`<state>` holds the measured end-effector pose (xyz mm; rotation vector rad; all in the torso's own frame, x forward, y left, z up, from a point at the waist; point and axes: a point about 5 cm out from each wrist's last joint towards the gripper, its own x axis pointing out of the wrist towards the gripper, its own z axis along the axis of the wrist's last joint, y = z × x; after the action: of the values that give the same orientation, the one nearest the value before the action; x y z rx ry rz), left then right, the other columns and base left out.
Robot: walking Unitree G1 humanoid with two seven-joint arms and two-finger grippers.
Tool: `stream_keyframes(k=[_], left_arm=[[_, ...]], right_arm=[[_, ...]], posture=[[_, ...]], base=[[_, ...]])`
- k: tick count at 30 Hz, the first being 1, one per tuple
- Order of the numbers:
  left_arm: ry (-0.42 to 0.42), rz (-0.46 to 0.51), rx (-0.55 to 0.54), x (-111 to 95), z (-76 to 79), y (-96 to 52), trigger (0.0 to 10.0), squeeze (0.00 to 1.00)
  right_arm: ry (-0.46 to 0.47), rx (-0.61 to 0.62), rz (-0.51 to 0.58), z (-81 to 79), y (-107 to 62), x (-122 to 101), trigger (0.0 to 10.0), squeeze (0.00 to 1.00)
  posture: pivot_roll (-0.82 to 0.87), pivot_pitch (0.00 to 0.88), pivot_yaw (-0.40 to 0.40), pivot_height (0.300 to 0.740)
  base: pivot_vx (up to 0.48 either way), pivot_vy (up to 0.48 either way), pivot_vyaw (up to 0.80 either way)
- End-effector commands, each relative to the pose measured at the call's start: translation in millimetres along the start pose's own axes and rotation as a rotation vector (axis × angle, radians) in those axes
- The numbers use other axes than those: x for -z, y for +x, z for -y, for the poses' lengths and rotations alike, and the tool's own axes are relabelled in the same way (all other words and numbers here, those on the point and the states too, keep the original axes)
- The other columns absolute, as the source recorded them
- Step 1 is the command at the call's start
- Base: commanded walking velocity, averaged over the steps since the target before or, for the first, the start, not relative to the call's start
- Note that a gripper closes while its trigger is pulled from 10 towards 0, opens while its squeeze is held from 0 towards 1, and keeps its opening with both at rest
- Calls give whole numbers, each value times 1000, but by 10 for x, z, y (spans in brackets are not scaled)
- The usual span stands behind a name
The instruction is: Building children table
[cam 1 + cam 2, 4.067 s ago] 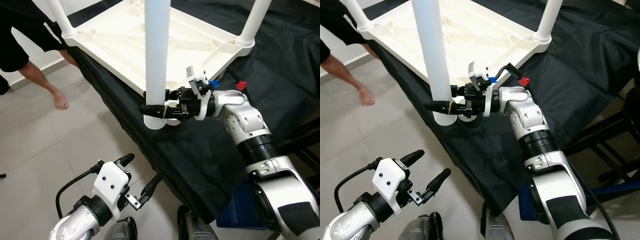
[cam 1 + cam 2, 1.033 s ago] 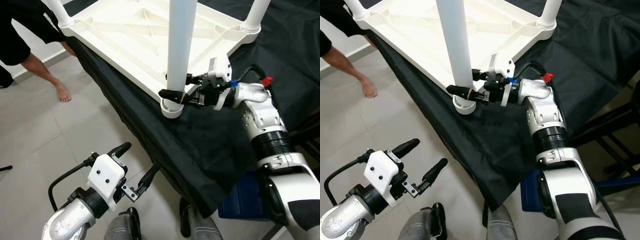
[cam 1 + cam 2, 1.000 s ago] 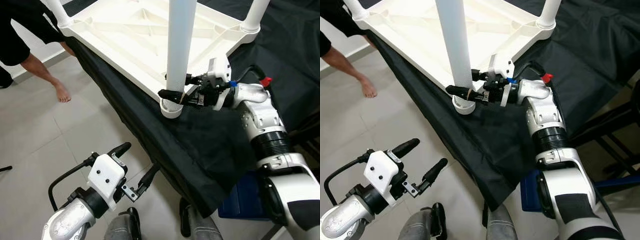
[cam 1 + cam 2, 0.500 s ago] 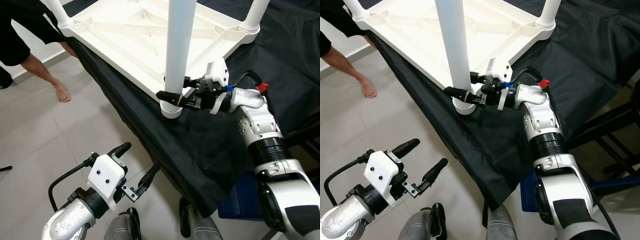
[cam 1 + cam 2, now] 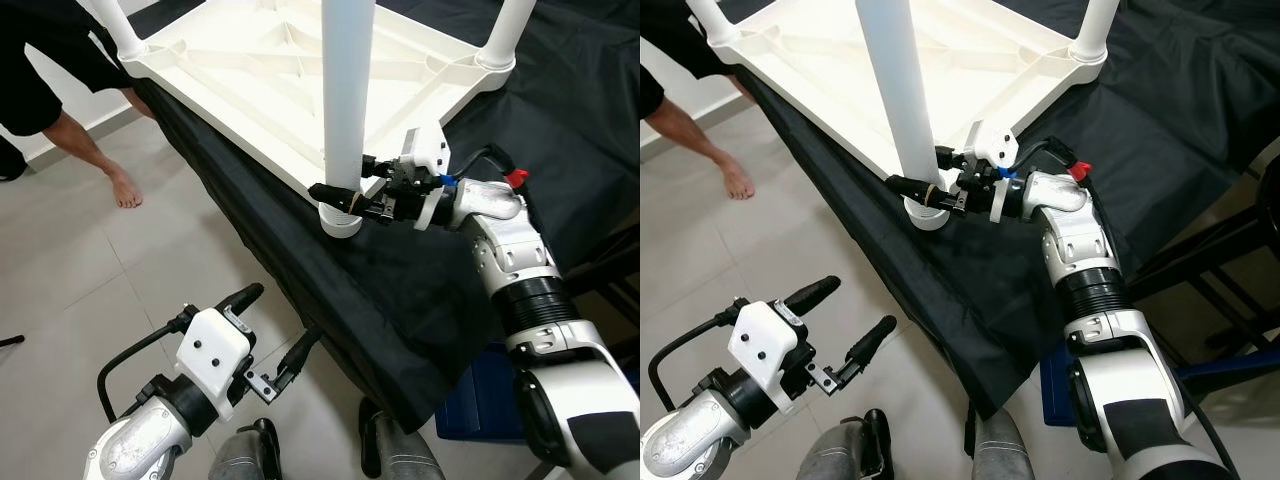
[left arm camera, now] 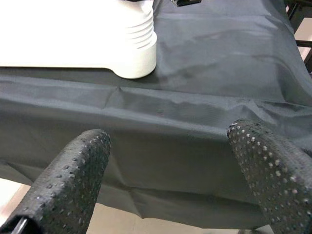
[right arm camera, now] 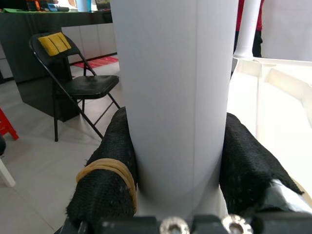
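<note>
A white plastic children's table (image 5: 250,80) lies upside down on a surface draped in black cloth (image 5: 400,290). At its near corner a white leg (image 5: 345,90) stands upright with its foot in the ribbed socket (image 5: 340,222). My right gripper (image 5: 340,190) is shut on this leg just above the socket. In the right wrist view the padded fingers (image 7: 109,180) press both sides of the leg (image 7: 170,97). My left gripper (image 5: 288,320) is held just off the table's edge, at about the height of its top, open and holding nothing. In its wrist view the socket (image 6: 131,44) shows beyond the cloth edge.
Two more legs (image 5: 505,30) (image 5: 115,30) stand fitted at other corners. A person's bare leg and foot (image 5: 122,190) are on the tiled floor at the left. A blue box (image 5: 480,400) sits under the cloth. A black folding chair (image 7: 73,83) stands beyond.
The leg held by my right gripper has tipped slightly to the left and stands straighter, its foot still at the socket. My left arm has not moved.
</note>
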<state>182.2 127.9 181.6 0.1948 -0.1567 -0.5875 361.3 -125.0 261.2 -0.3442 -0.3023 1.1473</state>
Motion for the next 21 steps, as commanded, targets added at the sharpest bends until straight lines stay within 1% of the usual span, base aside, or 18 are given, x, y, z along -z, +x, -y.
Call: stream_keyframes(k=[1,4,6,7,9,10,11,17,19,20,21], left_arm=[[-10,-22,5,51,27,-23,10000,0],[-10,-22,5,52,28,-20,10000,0],[-9,-20,5,52,29,-14,10000,0],[-9,-19,4,52,30,-14,10000,0],[-9,-19,4,53,30,-13,10000,0],[-9,-18,3,54,32,-10,10000,0],[-9,-18,3,54,33,-8,10000,0],[-9,-17,4,56,33,-6,10000,0],[-9,-15,7,57,33,-3,10000,0],[-9,-15,7,57,33,-3,10000,0],[-8,-15,8,59,32,-1,10000,0]], right_arm=[[64,20,-103,-66,-45,219,10000,0],[76,59,-113,-56,-34,217,10000,0],[107,132,-124,-59,-30,216,10000,0],[109,147,-130,-59,-36,217,10000,0],[113,169,-129,-58,-48,215,10000,0],[109,221,-135,-50,-83,219,10000,0],[110,246,-137,-54,-105,220,10000,0],[105,295,-155,-79,-154,231,10000,0],[115,336,-154,-160,-188,239,10000,0],[115,336,-154,-160,-188,239,10000,0],[128,372,-154,-199,-208,248,10000,0]], posture=[[104,364,19,740],[98,362,16,740],[96,362,14,740],[95,361,13,740],[94,360,13,740],[94,358,14,740],[94,358,14,740],[88,356,16,740],[83,355,15,740],[83,355,15,740],[83,354,15,740]], base=[[0,0,0],[0,0,0],[0,0,0],[0,0,0],[0,0,0],[0,0,0],[0,0,0],[0,0,0],[0,0,0],[0,0,0],[0,0,0]])
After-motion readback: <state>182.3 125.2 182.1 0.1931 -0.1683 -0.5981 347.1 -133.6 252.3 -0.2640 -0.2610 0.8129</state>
